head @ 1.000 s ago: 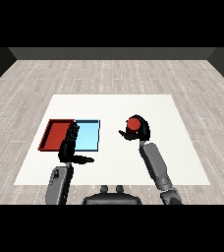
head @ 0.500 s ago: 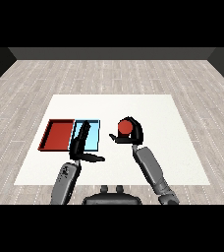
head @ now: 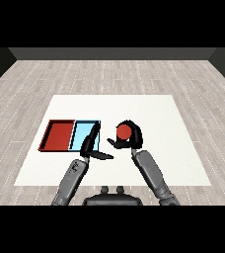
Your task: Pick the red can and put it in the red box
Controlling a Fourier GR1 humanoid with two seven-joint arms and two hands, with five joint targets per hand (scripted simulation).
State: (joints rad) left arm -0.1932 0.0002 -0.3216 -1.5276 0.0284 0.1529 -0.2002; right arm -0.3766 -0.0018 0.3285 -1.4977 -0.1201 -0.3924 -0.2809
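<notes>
The red can [head: 123, 132] is held above the white table [head: 159, 123], just right of the trays, with my right hand [head: 130, 141] curled round it. The red tray [head: 58, 136] lies at the left, and the light blue tray [head: 82, 134] sits against its right side. My left hand [head: 91, 145] is raised with straight fingers over the light blue tray's right edge, its thumb pointing toward the can. It holds nothing. A small gap separates the two hands.
The table's white top extends right and behind the can. Grey plank floor surrounds the table.
My right hand has carried the red can leftward toward the trays. My left hand has risen and moved right, over the light blue tray's right edge.
</notes>
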